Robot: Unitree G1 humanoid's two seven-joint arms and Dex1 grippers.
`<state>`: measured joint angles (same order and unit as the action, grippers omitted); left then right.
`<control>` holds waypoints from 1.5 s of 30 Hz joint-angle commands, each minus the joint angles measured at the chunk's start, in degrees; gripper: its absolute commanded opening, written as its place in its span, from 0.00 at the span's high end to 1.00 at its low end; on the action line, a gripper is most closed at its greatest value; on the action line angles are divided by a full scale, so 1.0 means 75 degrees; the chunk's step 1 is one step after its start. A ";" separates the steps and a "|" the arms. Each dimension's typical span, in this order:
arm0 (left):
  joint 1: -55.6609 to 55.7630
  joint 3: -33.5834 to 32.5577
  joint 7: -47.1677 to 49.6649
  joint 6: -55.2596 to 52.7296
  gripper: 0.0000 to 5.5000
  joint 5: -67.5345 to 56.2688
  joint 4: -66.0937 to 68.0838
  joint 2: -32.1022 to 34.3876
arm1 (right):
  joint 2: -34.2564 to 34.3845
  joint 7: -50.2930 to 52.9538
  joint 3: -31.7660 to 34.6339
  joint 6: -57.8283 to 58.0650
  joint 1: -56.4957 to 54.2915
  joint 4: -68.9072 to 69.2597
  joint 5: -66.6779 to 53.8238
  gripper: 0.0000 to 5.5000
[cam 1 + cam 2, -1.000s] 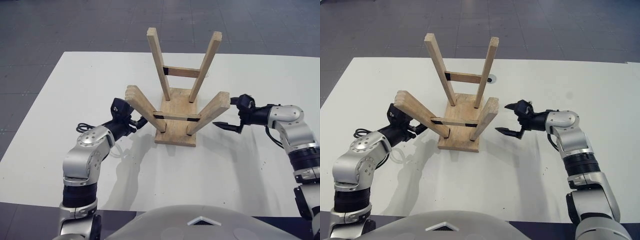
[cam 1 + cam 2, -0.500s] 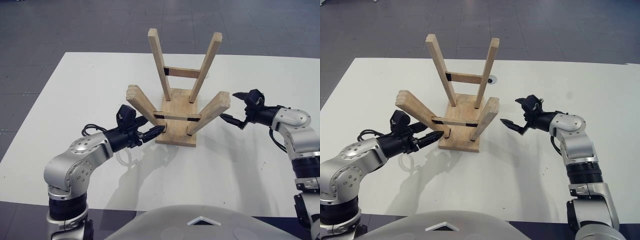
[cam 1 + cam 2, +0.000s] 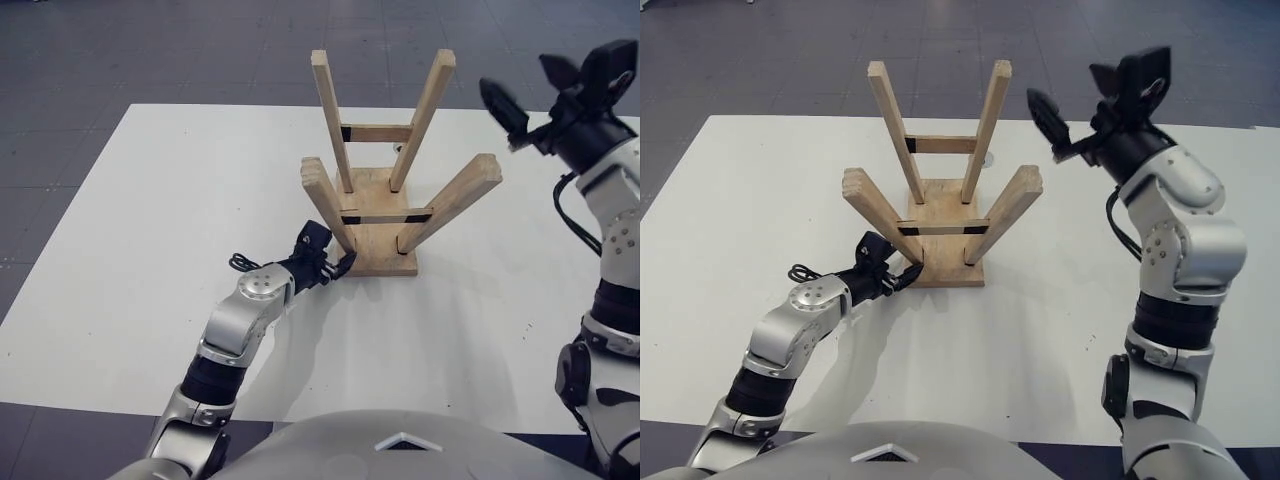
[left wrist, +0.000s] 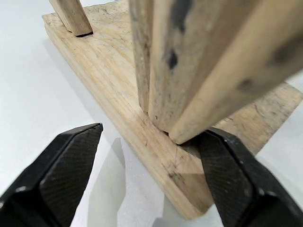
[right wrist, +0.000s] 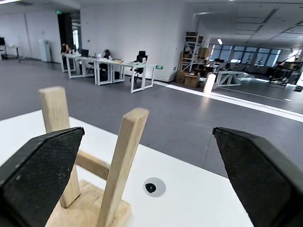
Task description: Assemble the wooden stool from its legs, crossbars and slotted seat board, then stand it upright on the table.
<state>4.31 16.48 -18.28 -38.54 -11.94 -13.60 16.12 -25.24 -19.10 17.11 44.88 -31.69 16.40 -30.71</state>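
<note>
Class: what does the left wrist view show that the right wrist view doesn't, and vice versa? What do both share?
Left wrist only: the black left gripper, open either side of the near pale wooden leg's base. Right wrist only: the black right gripper, open and raised, the two far legs' top ends, a round dark table fitting, office desks. Both: the flat wooden seat board, the white table.

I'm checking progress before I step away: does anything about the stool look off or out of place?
Yes: the stool is upside down, its seat board flat on the table and all four legs pointing up, so it isn't standing upright yet. Nothing looks broken. The left claw is open at the board's near corner.
</note>
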 commanded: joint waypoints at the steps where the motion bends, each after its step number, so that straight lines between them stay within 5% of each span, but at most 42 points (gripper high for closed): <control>1: -0.0151 0.0231 0.0067 0.0240 0.35 0.0526 0.0330 0.0136 | 0.1016 0.1812 0.0928 0.1996 -0.0732 0.1537 -0.2196 0.18; 5: -0.0283 0.0248 -0.0090 0.0418 0.35 0.0697 0.0365 0.0264 | 0.1916 0.3428 0.0818 0.3046 -0.0329 0.2617 -0.4065 0.35; 9: -0.0342 0.0207 -0.0257 0.0445 0.35 0.0749 0.0290 0.0362 | 0.1704 0.3732 0.0543 0.3016 -0.0027 0.2586 -0.4211 0.35; 16: -0.0449 0.0170 -0.0403 0.0407 0.35 0.0804 0.0195 0.0456 | 0.1288 0.4249 0.1034 0.1111 -0.2135 0.2289 -0.4103 0.35; 20: -0.0555 0.0135 -0.0387 0.0323 0.35 0.0775 0.0042 0.0471 | 0.0602 0.4103 -0.0946 0.3227 0.1292 0.2884 -0.4460 0.35; 23: -0.0485 0.0109 -0.0408 0.0286 0.35 0.0759 0.0058 0.0466 | 0.0679 0.4145 -0.1339 0.3290 0.2609 0.3053 -0.4269 0.35; 35: -0.0765 0.0106 -0.0217 0.0248 0.35 0.0849 -0.0001 0.0189 | 0.0603 0.6236 0.0104 0.1449 -0.1708 0.1441 -0.6668 0.35; 39: -0.1067 -0.0112 -0.0154 0.0209 0.35 0.0810 -0.0149 0.0223 | -0.1006 0.4591 0.0017 0.1487 -0.0997 0.0816 -0.5334 0.28; 45: -0.1061 -0.0350 -0.0250 0.0070 0.35 0.0805 -0.0391 0.0407 | -0.2501 0.1919 -0.2519 -0.0674 0.2601 -0.0170 -0.0725 0.06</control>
<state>-3.54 14.77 -19.98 -36.33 -6.41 -16.44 18.26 -42.19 -1.26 3.70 44.30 -17.34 18.04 -43.85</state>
